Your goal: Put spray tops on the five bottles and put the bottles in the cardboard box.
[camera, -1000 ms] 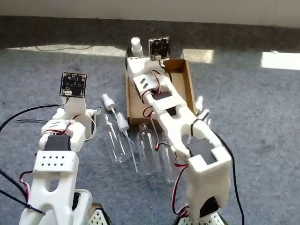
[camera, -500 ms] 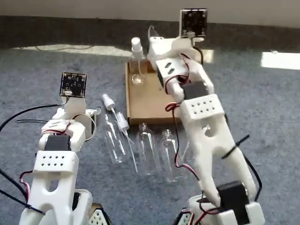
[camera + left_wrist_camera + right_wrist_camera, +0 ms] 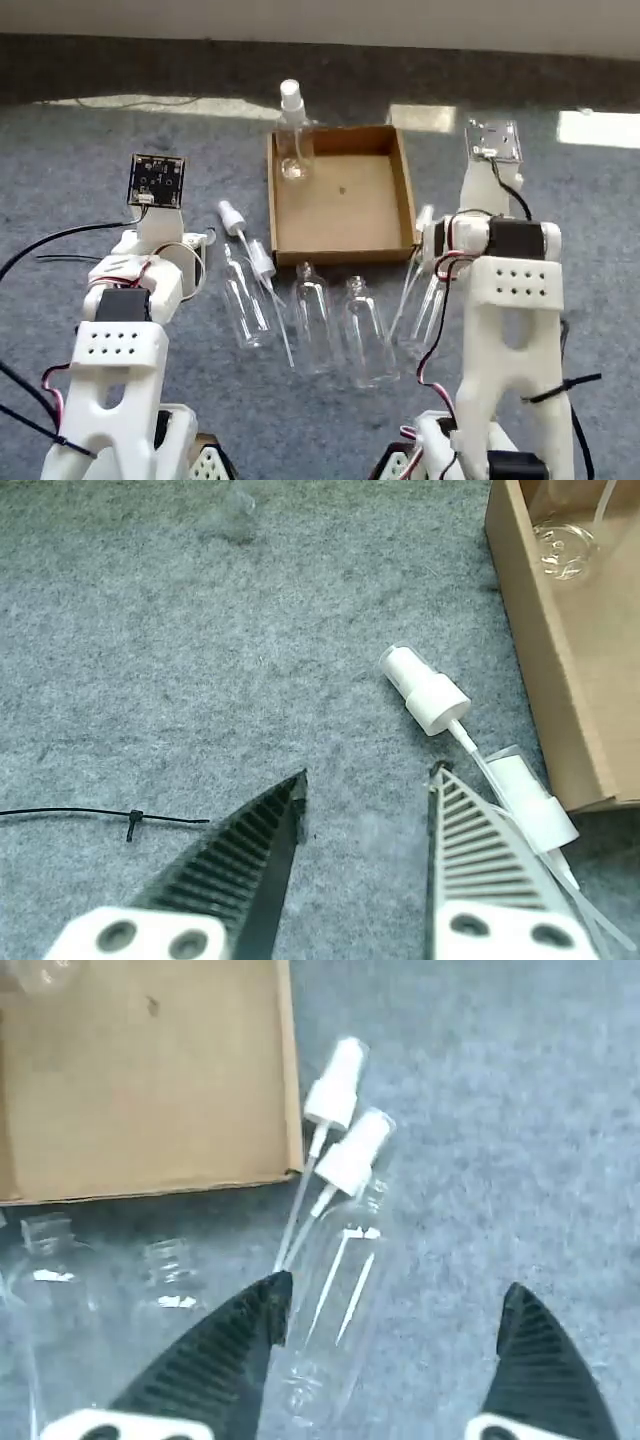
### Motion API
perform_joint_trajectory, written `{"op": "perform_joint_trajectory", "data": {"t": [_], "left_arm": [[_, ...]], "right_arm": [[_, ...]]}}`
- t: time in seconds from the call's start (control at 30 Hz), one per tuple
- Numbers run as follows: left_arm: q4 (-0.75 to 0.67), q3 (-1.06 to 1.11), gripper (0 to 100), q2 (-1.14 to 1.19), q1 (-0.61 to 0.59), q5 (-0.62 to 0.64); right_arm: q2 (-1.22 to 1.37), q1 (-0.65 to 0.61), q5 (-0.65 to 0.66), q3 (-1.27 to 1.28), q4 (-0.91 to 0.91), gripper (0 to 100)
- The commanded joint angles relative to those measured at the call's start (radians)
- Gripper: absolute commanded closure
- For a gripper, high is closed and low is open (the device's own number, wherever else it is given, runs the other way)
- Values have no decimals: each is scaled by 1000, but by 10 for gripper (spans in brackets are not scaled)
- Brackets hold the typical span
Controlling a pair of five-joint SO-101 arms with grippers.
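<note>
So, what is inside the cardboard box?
One spray-topped bottle stands upright in a far corner of the cardboard box. Its near wall covers a thin strip of floor.

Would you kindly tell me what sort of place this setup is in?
Probably a small robotics lab or hobby bench, not a factory: two white arms stand on grey carpet, with a cardboard box, clear bottles and a loose cable around them.

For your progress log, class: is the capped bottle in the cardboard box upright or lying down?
Upright. The bottle stands on its base in the far left corner of the cardboard box, spray top uppermost.
</note>
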Motion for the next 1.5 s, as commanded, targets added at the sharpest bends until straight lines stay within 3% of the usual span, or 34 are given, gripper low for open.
{"op": "perform_joint_trajectory", "data": {"t": [0.0, 0.23, 0.63, 0.87, 1.03, 1.17, 1.47], "left_arm": [[-20, -7, 811, -13, -7, 3], [-20, -5, 811, -13, -7, 3], [-20, -5, 811, -13, -7, 3], [-18, -5, 811, -13, -7, 3], [-21, 5, 811, -15, -7, 3], [-21, 15, 811, -16, 16, 3], [-21, 16, 811, -15, 19, 3]], "right_arm": [[90, 64, -21, 36, -96, 713], [363, 61, -25, 44, -182, 713], [526, 50, -25, 45, -220, 718], [565, 209, -20, 45, -289, 886], [568, 328, 120, -30, -320, 978], [572, 401, 181, -134, -318, 992], [826, 406, 462, -461, -260, 974]]}}
